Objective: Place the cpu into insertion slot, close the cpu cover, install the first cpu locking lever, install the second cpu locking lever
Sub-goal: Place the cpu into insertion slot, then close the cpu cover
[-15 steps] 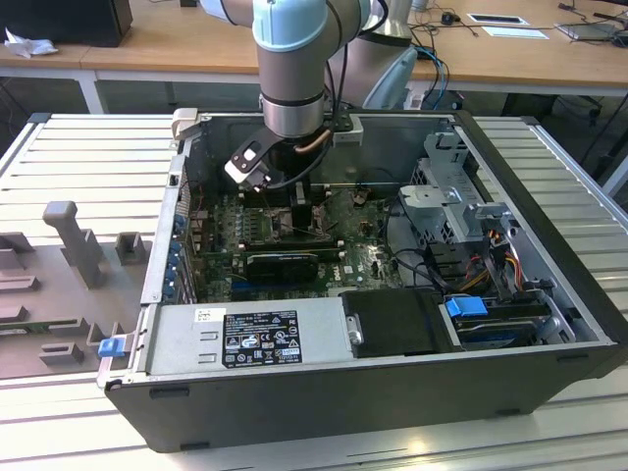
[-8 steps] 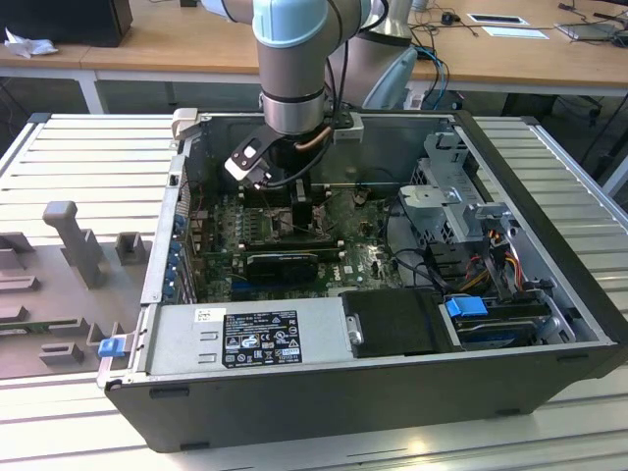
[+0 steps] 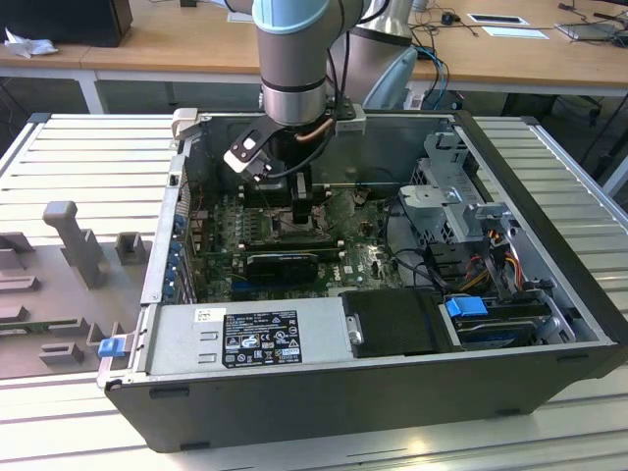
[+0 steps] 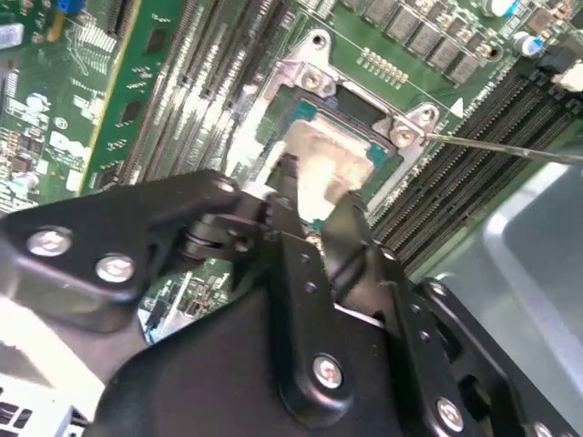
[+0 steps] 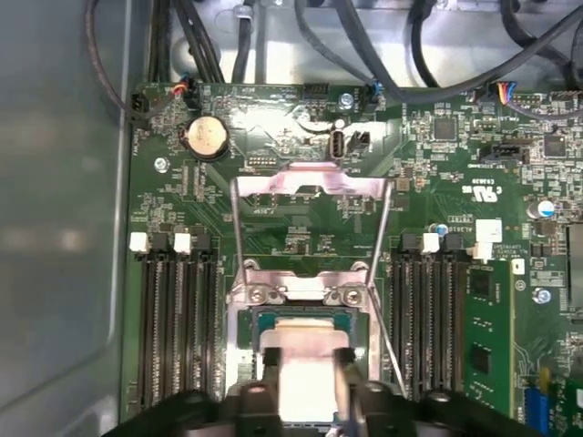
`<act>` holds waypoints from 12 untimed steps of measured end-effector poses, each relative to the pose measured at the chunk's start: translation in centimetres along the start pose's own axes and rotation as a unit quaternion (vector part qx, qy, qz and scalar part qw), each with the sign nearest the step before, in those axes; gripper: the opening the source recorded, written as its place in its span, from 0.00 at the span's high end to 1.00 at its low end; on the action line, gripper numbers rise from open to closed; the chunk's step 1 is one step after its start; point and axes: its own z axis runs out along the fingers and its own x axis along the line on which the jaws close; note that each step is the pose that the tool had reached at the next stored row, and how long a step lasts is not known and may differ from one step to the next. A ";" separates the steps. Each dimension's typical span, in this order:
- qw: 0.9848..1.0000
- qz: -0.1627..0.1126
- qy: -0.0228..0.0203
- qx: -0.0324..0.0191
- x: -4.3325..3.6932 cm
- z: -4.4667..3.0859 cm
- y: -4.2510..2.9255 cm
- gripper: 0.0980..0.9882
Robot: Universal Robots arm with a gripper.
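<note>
Gripper [image 5: 307, 357]: matte black fingers part-open just above the cpu, closing.
Cpu [image 5: 305, 378]: flat, pale metal square over the slot; cannot tell whether it is seated.
Slot [image 5: 305, 317]: dark square frame.
Cover [image 5: 310, 185]: thin silver frame, swung open.
Board [image 5: 301, 241]: green, densely printed.

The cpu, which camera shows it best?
The first wrist view: the cpu is face-on between the fingers of the hand, over the insertion slot. The second wrist view shows it slanted, partly behind the fingers. In the exterior view the hand hides it.
</note>
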 end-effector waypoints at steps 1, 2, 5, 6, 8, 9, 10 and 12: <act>1.000 0.000 0.000 0.000 -0.07 0.00 0.00 0.78; 1.000 0.000 0.000 0.000 -0.17 0.00 0.00 0.85; 1.000 0.000 0.000 0.000 -0.19 -0.21 0.02 0.99; 1.000 0.000 0.000 0.000 -0.18 -0.23 0.02 0.99; 1.000 0.000 0.000 0.000 -0.19 -0.30 0.03 0.99; 1.000 0.000 0.000 0.000 -0.19 -0.33 0.03 0.99; 1.000 0.000 0.000 0.000 -0.19 -0.35 0.03 0.99; 1.000 0.000 0.000 0.000 -0.19 -0.39 0.03 0.99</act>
